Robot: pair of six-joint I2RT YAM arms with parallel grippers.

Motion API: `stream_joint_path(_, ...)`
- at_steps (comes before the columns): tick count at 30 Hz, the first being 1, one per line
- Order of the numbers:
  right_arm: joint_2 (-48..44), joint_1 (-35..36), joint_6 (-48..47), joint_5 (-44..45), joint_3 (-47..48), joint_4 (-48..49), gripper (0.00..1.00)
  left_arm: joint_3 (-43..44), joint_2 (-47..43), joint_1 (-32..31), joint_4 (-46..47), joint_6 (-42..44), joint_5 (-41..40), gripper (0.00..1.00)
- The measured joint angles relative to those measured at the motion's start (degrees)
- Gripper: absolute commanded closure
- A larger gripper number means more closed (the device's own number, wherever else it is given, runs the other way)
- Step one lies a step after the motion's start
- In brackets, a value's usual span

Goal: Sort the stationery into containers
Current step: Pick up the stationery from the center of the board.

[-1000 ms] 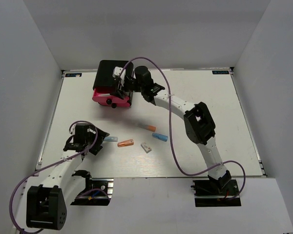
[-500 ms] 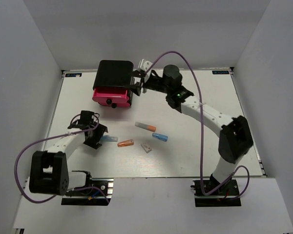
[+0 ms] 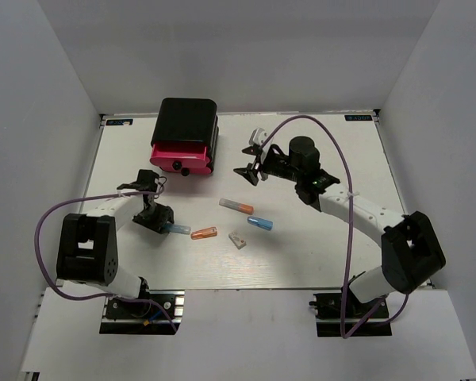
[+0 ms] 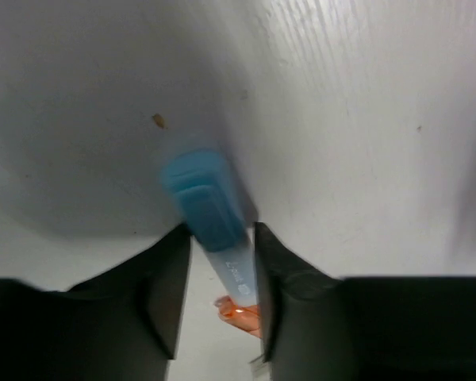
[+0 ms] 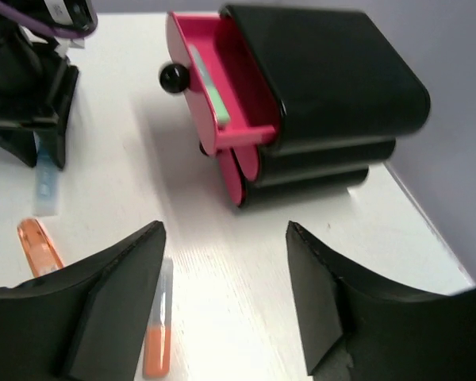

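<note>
The light blue piece [image 4: 210,210] lies on the white table [image 3: 333,238] near its left side, flanked closely by the left gripper's [image 3: 162,222] fingers [image 4: 163,294]; whether they squeeze it cannot be told. Just right of it lie the orange piece [image 3: 204,233] and the whitish block [image 3: 238,239], with the orange-and-grey bar [image 3: 236,205] and darker blue piece [image 3: 259,222] a little farther. At the far edge stands the black box [image 3: 186,123], its top pink drawer [image 5: 222,119] pulled out with the mint-green piece [image 5: 210,91] inside. The right gripper [image 3: 250,161] hovers right of the box, fingers spread, empty.
</note>
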Motion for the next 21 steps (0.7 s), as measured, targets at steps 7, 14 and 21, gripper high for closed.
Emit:
stream_joint_path(7, -3.5, -1.86, -0.15, 2.43, -2.05, -5.2, 0.11, 1.29, 2.14, -0.44, -0.13, 1.33, 2.97, 0.78)
stream_joint_path(14, -3.82, -3.06, -0.79, 1.27, -3.58, -10.21, 0.11, -1.14, -0.92, -0.9, 2.75, 5.42, 5.2, 0.96)
stream_joint_path(21, -3.69, -3.65, -3.85, -1.79, -4.11, -11.89, 0.75, -4.52, -20.57, -1.18, 8.63, 11.85, 6.62, 0.99)
